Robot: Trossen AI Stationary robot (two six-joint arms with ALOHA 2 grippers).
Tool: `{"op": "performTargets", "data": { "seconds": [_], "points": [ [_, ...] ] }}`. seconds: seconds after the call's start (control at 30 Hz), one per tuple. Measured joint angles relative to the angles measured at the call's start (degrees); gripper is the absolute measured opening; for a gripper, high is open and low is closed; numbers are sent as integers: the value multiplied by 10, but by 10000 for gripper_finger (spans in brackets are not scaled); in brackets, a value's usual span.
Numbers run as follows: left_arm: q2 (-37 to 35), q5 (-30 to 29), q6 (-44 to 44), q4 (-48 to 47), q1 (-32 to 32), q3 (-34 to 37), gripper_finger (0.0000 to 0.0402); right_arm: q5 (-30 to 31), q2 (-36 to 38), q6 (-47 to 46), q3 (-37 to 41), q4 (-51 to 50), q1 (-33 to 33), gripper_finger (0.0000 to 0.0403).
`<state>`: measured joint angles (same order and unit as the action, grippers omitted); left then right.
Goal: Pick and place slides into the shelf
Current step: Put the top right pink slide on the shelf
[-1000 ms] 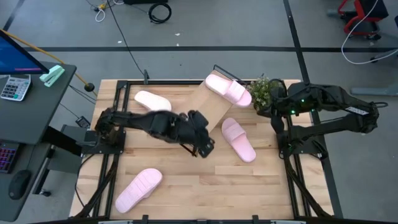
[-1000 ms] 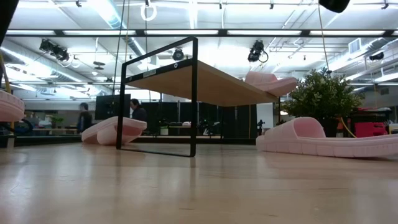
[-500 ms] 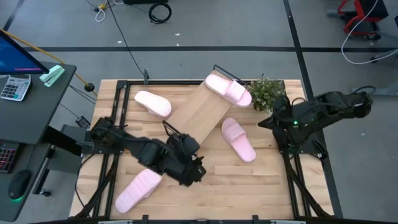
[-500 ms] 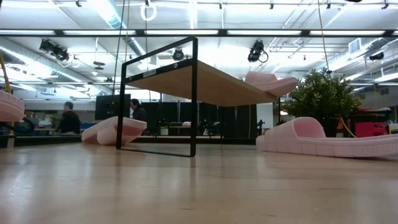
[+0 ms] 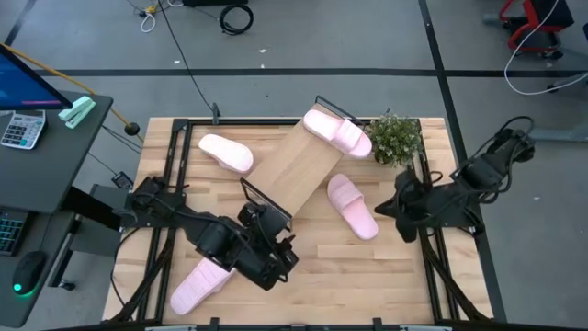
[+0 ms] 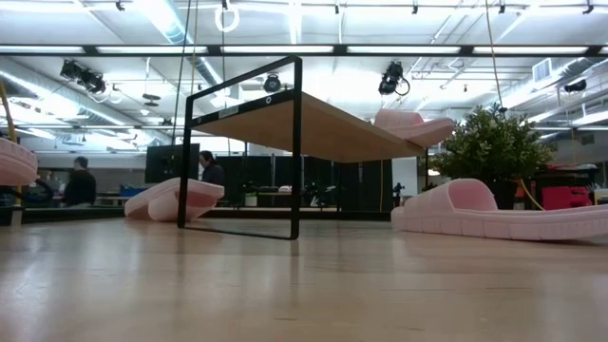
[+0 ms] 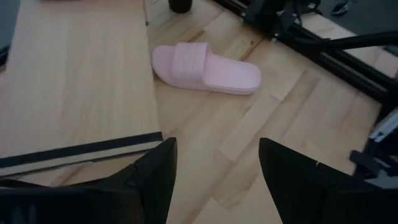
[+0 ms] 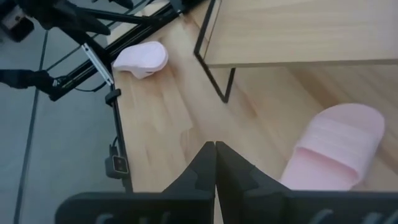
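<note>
We judge the slide right of the shelf to be the coming pick; it lies on the desk just beside the right tool, on that tool's left-hand side, its long axis running diagonally from the shelf toward the near-right corner; the right arm is plainly the nearer one. The left tool stands wide with nothing between its fingers, and its wrist view looks across bare wood toward the slide that lies right of the shelf; so we reckon the right tool must open before it can close on the strap. One slide rests on the shelf's far end; another lies at the far-left of the desk.

Against a second ago, the left arm has swung from the shelf's front edge down to the near-left quarter; the right tool, pinched closed and empty, has drawn away from the plant toward the desk's near side.
</note>
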<state>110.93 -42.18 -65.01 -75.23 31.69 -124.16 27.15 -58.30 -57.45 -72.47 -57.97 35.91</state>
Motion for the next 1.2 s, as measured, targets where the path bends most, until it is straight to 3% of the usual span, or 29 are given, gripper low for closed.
{"op": "performTargets", "data": {
  "seconds": [0.43,0.73,1.2],
  "points": [
    [0,-13,28,38,-30,0,231,31,-17,50,0,-1,20,14],
    [0,-11,91,117,-73,0,231,30,-49,58,0,-141,20,29],
    [0,-11,93,116,-90,0,231,44,-127,116,0,-187,20,123]
  ]
}}
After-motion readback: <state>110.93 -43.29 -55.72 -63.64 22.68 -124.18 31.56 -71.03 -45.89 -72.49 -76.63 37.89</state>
